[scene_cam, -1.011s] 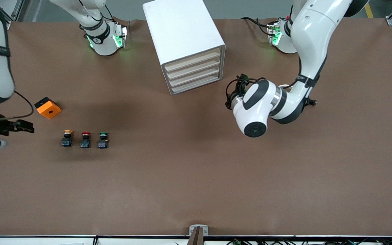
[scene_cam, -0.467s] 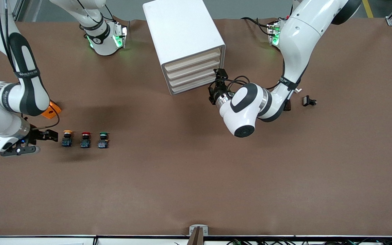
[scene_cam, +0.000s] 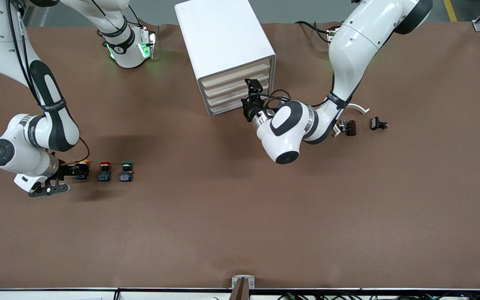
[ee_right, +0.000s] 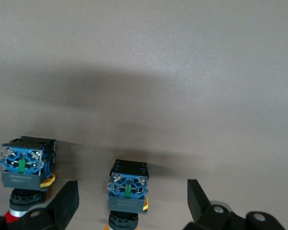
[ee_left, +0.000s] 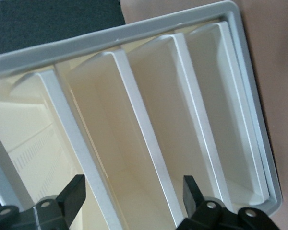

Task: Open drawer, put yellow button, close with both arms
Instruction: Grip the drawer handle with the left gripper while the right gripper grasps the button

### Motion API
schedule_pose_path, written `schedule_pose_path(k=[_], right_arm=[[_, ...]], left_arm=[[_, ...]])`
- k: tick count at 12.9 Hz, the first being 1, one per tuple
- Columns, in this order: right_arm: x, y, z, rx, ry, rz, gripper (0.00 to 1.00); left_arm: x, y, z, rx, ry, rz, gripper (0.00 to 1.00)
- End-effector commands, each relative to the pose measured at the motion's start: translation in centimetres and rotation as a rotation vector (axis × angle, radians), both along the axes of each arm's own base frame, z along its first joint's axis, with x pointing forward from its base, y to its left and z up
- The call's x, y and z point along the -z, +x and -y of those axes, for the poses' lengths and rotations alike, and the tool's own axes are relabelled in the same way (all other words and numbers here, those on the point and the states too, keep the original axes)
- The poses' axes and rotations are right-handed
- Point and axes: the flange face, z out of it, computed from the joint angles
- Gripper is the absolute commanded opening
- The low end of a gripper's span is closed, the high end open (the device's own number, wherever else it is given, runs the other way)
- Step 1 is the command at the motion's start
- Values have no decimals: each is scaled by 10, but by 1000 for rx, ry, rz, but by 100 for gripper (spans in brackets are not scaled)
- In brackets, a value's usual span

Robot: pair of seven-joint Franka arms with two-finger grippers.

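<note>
Buttons first: my right gripper (scene_cam: 70, 171), swung in from the table's edge a second ago, now straddles the small yellow-capped push-button with black neck and blue base (ee_right: 128, 190), jaws spread wide, nothing held; its red-capped neighbour (ee_right: 25, 167) stands just beside. Farther up the table, my left gripper (scene_cam: 253, 92) has closed in on the white boxy cabinet (scene_cam: 219, 37), fingers parted but narrowing before the shut cream-fronted top drawer (scene_cam: 236, 71). Both grasps look imminent.

Brown table (scene_cam: 240, 216); on it: cabinet (scene_cam: 223, 46), 3 buttons (scene_cam: 104, 171), small black parts (scene_cam: 363, 125).
</note>
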Motion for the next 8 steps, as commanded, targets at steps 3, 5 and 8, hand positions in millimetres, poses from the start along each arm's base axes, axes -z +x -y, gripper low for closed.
schedule_pose_path(k=[3, 5, 8], right_arm=[[17, -10, 11, 9, 12, -45, 100], [23, -16, 9, 31, 25, -57, 100], [28, -18, 6, 50, 43, -59, 80]], left_arm=[[-8, -4, 8, -27, 45, -74, 83], [-6, -10, 13, -19, 66, -86, 80], [-4, -28, 24, 21, 96, -125, 71]])
